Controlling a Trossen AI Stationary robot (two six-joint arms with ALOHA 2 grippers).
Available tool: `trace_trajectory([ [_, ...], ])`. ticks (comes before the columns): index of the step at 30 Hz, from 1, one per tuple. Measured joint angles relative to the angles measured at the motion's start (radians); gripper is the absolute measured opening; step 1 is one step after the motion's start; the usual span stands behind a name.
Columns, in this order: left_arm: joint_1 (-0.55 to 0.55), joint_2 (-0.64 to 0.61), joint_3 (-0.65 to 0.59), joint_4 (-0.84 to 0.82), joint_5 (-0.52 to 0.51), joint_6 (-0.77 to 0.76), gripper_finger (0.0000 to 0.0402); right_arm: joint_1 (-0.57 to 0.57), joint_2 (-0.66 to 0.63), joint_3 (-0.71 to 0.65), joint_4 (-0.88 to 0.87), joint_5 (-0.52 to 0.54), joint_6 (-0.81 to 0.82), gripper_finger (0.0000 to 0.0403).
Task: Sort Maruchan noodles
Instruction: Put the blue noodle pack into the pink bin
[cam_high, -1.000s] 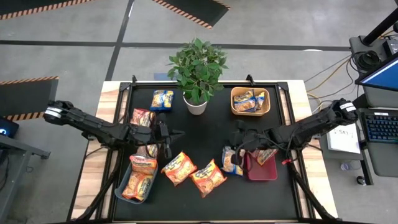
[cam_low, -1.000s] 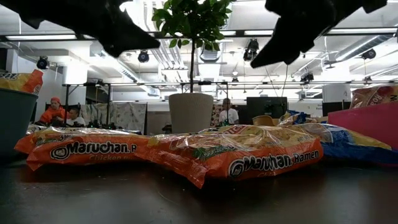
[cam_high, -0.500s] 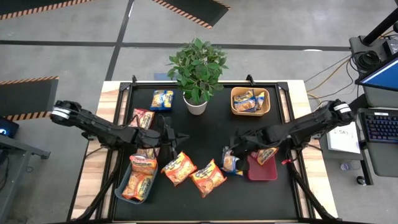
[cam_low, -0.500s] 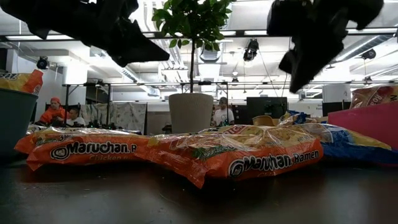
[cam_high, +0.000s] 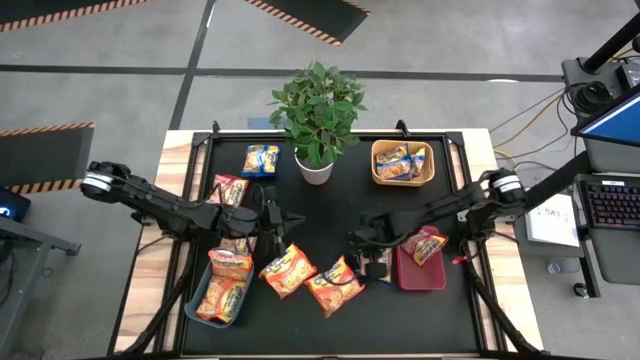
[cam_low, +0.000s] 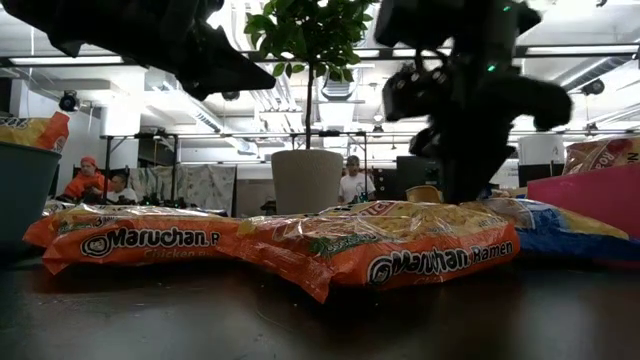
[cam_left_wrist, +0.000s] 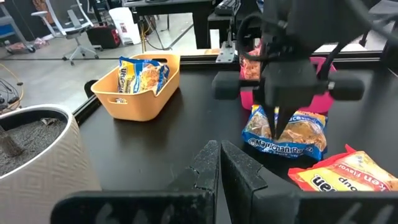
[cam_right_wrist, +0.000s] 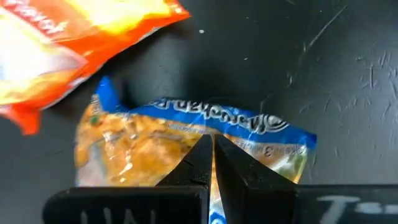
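While the right gripper (cam_high: 372, 268), fingers pressed together, partly hides a blue packet (cam_left_wrist: 286, 132), the left gripper (cam_high: 290, 218) hovers clenched, empty.

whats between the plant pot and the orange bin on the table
Nothing: in the high view, only bare black table lies between the white plant pot and the orange bin. The left wrist view shows the same gap.

Black table (cam_high: 330, 205): noodle packets (cam_high: 288, 270), bins (cam_high: 402, 163), plant (cam_high: 316, 110).
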Motion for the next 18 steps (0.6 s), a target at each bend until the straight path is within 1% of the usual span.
trace_trajectory([
  [3,0.0,0.0,0.0,0.0,0.0,-0.001,0.0,-0.033,0.039,0.02,0.003,0.001,-0.045,0.0009],
  [5,-0.001,0.0,0.0,0.0,0.0,-0.002,0.0,-0.059,0.056,0.022,0.013,0.043,-0.074,0.0009],
  [10,-0.003,0.0,0.0,0.0,0.0,-0.007,0.0,-0.128,0.067,0.022,0.1,0.333,-0.085,0.0009],
  [12,-0.005,0.0,0.0,0.0,0.0,-0.012,0.0,-0.146,0.051,0.039,0.094,0.421,-0.059,0.0009],
  [14,-0.007,0.0,0.0,0.0,0.0,-0.024,0.0,-0.157,0.019,0.05,0.091,0.429,-0.054,0.0009],
  [18,-0.006,0.004,0.0,0.0,0.0,-0.037,0.0,-0.162,-0.064,0.051,0.082,0.41,-0.042,0.0009],
])
